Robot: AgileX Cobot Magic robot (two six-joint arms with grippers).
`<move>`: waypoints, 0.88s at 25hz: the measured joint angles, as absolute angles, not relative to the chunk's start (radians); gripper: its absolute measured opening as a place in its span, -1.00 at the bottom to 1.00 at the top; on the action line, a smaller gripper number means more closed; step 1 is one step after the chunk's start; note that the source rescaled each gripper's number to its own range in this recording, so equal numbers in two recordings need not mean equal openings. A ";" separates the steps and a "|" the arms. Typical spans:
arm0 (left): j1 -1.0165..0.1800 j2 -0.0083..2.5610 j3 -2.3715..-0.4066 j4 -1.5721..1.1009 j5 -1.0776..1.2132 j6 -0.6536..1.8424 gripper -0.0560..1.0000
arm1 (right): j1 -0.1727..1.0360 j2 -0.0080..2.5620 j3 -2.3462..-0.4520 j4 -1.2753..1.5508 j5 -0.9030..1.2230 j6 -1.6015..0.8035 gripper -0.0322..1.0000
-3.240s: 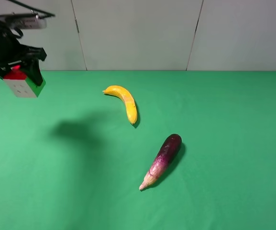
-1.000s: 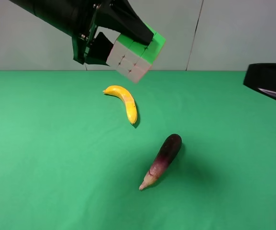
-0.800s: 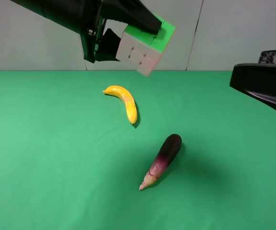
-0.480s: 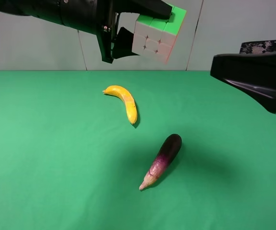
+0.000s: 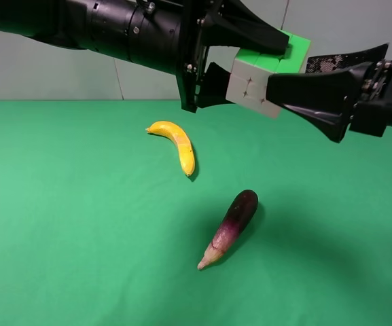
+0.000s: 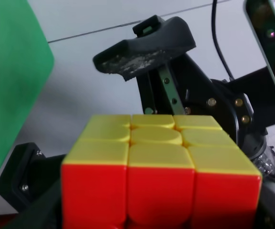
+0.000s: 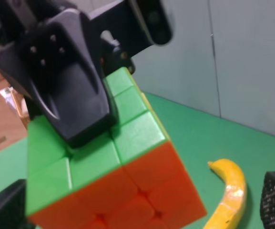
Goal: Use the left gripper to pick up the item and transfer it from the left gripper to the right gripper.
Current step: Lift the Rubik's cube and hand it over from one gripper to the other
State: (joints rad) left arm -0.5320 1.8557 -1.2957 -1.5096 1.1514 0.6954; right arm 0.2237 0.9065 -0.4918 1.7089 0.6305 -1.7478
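Observation:
The item, a small puzzle cube [image 5: 250, 85], hangs high above the green table, and my left gripper [image 5: 260, 68] is shut on it, one black finger on its green top and one below. In the right wrist view that finger [image 7: 70, 90] lies on the cube's [image 7: 113, 176] green face above an orange face. My right gripper [image 5: 289, 73] reaches in from the right, open, with its fingers standing either side of the cube and not pressed on it. The left wrist view shows the cube [image 6: 161, 181] with yellow and red faces, and a padded finger [image 6: 142, 52] of the right gripper beyond it.
A yellow banana [image 5: 175, 144] lies on the green table [image 5: 60, 224] below the cube, also seen as the banana [image 7: 228, 195] in the right wrist view. A purple aubergine [image 5: 231, 227] lies nearer the front. Grey wall panels stand behind.
My left arm has carried the cube to the right. The right gripper has come in from the right edge, and its open fingers now flank the cube.

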 joint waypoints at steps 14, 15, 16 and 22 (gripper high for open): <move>-0.589 1.856 -1.296 -1.534 1.145 0.705 -0.89 | 0.224 0.925 -0.499 1.735 0.688 -1.946 0.99; -0.593 1.856 -1.296 -1.541 1.144 0.708 -0.89 | 0.224 0.925 -0.499 1.735 0.691 -1.949 0.99; -0.597 1.856 -1.296 -1.546 1.142 0.709 -0.89 | 0.224 0.925 -0.499 1.735 0.695 -1.952 0.99; -0.601 1.856 -1.296 -1.558 1.131 0.713 -0.89 | 0.224 0.929 -0.499 1.735 0.734 -1.960 0.99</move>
State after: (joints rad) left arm -0.6006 1.8557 -1.2957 -1.5575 1.1314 0.7128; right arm 0.2237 0.9294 -0.4990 1.7354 0.7344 -1.9599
